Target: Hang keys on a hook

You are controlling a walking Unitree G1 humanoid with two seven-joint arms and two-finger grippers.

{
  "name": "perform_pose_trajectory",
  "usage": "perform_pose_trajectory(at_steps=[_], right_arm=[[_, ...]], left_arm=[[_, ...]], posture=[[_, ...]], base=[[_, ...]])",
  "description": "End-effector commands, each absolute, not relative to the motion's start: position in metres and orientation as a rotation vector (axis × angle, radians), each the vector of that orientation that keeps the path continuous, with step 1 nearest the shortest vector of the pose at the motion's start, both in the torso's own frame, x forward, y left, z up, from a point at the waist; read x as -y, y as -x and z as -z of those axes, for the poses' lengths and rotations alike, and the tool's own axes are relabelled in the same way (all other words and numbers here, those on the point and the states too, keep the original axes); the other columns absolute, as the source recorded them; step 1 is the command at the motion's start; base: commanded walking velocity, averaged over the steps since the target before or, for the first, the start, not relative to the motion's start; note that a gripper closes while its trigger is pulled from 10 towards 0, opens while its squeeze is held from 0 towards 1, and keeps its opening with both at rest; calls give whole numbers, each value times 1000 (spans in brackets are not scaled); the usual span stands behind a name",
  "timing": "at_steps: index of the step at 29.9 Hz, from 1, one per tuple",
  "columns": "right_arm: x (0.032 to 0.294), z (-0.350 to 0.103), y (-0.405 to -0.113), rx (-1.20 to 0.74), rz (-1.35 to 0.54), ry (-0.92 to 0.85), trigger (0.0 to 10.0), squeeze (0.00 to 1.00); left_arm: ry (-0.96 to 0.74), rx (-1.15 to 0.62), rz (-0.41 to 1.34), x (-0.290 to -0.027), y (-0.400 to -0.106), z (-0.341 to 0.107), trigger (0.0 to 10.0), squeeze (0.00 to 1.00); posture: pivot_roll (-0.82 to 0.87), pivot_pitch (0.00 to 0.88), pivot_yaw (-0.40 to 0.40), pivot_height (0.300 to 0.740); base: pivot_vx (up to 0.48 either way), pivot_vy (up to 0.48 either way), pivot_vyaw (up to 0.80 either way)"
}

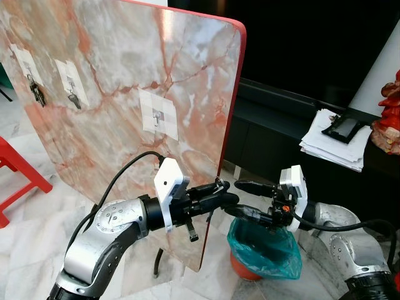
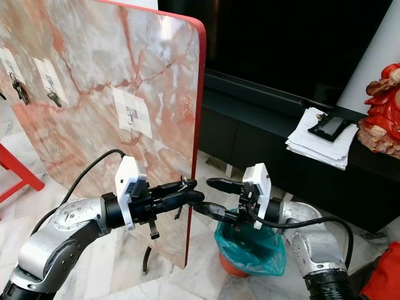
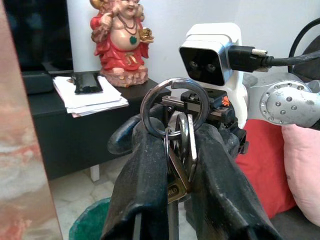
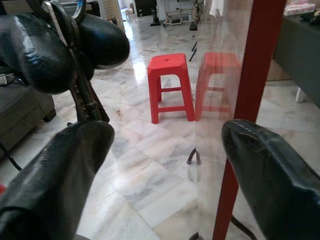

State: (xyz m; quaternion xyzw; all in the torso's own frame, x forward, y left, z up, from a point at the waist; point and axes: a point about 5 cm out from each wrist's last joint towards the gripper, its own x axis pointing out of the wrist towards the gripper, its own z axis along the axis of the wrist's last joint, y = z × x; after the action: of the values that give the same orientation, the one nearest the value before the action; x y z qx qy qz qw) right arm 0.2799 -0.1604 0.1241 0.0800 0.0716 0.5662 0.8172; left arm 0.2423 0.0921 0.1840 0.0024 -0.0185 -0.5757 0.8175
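1. Two grippers meet tip to tip in front of the red edge [image 1: 232,112] of an upright marble board [image 1: 119,75], low down beside its lower corner.
2. Left gripper [image 1: 220,192]: its fingers are pressed together on a bunch of keys [image 3: 176,165], the steel key ring [image 3: 175,107] standing up past the fingertips and the keys hanging down below the fingertips.
3. Right gripper [image 1: 245,199]: its fingers are spread wide, one above and one below, pointing at the left gripper's tips and just beside them — nothing sits between its pads.
4. Three white adhesive patches are stuck on the board's face. The nearest carries a bare hook [image 1: 157,116], up and to the left of the keys and well apart from them; the two farther hooks [image 1: 72,87] each carry a hanging key.
5. Open room lies between the keys and the bare hook — plain marble face.
6. Below the grippers stands a bin with a green bag [image 1: 265,247] on the marble floor, near the board's corner.
7. Right of the board's edge runs a dark low cabinet with a stack of papers [image 1: 331,144]; a red stool [image 4: 172,85] stands to the left of the board.
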Motion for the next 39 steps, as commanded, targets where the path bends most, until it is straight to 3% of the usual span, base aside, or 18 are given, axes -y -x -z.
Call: perform_pose_trajectory(at_steps=[1, 13, 14, 15, 16, 39], right_arm=[[163, -132, -283, -120, -1210, -155, 10000, 1000], [182, -115, -284, -237, -1146, -23, 10000, 1000], [183, -110, -285, -256, -1126, -4, 10000, 412], [183, -108, -285, -262, -1120, 2, 10000, 412], [183, -106, -284, -269, -1122, 3, 10000, 0], [178, -127, -272, -200, -1317, -65, 10000, 0]], left_arm=[[-26, 60, 1282, -83, -238, -187, 10000, 0], [-21, 78, 1269, -84, -240, -191, 10000, 0], [-14, 83, 1270, -83, -240, -192, 10000, 0], [-12, 84, 1270, -83, -240, -192, 10000, 0], [-12, 86, 1270, -83, -240, -192, 10000, 0], [-44, 79, 1254, -84, -243, -189, 10000, 0]], posture=[[-10, 0, -91, 740], [-11, 0, -95, 740], [-11, 0, -96, 740], [-11, 0, -96, 740], [-9, 0, -98, 740], [-11, 0, -101, 740]], base=[[0, 0, 0], [0, 0, 0], [0, 0, 0], [0, 0, 0], [0, 0, 0], [0, 0, 0]])
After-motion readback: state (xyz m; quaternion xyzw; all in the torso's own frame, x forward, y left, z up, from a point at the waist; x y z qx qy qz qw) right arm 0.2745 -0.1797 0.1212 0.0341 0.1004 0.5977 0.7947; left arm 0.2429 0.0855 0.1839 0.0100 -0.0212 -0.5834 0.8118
